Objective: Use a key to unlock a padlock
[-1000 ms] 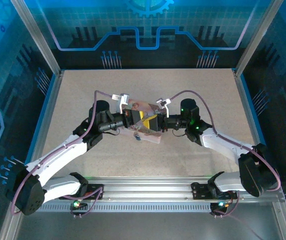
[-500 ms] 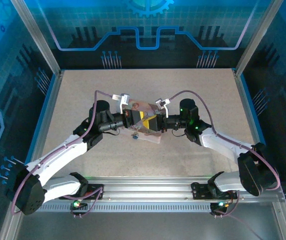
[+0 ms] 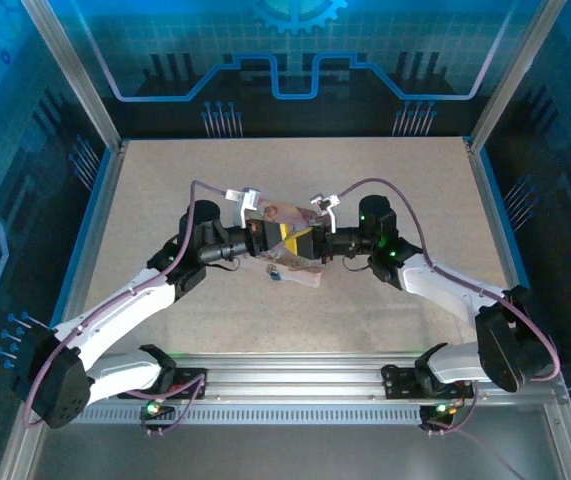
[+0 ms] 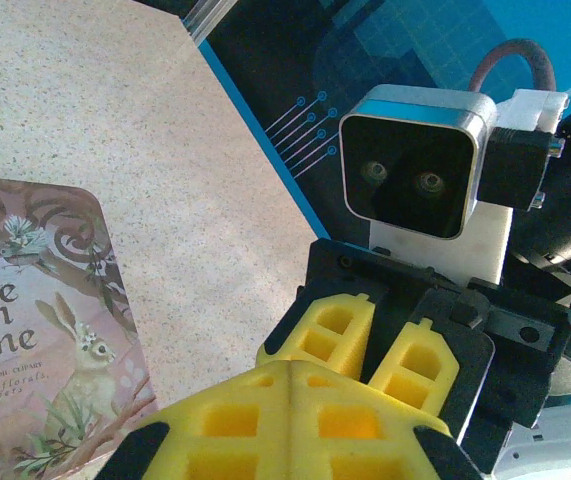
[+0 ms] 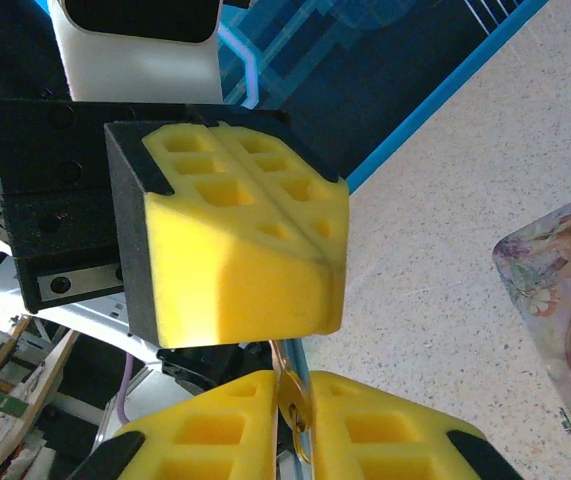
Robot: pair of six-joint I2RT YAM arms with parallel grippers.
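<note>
My two grippers meet tip to tip over the middle of the table. The right gripper (image 3: 301, 244) (image 5: 293, 385) is part open around the key (image 5: 295, 415), a thin brassy and silvery sliver that sticks up from between its yellow fingers (image 5: 405, 425). The key's top reaches the underside of the left gripper (image 3: 278, 239) (image 5: 327, 258). In the left wrist view the left gripper (image 4: 295, 372) is shut, pads pressed flat together, and nothing shows in the seam. The padlock is hidden. The right gripper (image 4: 385, 340) stands just beyond it.
The pink pictured tin box (image 3: 306, 279) (image 4: 35, 330) (image 5: 565, 300) lies on the speckled table (image 3: 395, 180) right under both grippers. Blue walls and metal posts ring the table. Both arms stretch in from the near edge.
The right gripper has closed slightly. The left arm and the tin box look unmoved.
</note>
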